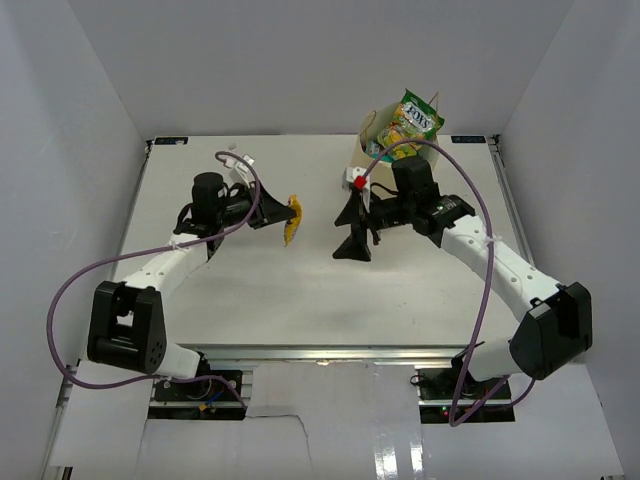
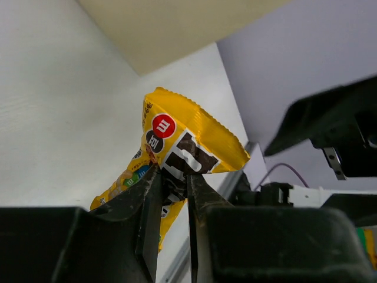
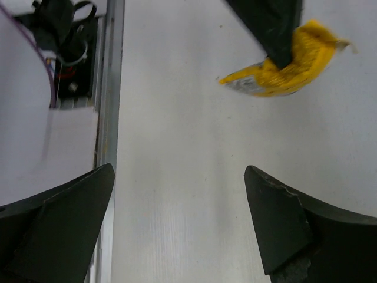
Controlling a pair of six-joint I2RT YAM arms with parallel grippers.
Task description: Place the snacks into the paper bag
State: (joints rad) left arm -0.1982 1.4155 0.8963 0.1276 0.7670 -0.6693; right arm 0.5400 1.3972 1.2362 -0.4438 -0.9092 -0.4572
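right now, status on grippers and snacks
Left gripper shut on yellow M&M's packet. Right gripper open, empty. Paper bag at far edge, green-yellow packet poking out. Right arm close to bag's approach.

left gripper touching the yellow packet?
Touching. Left wrist view shows the left gripper clamped on the yellow packet, no gap.

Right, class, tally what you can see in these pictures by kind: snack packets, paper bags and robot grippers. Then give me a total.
Snack packets: 3, the yellow packet pinched in the left gripper, the green packet sticking out of the paper bag and a blue-teal one inside it
Paper bags: 1
Grippers: 2, the left gripper and the right gripper, which is open and empty
Total: 6
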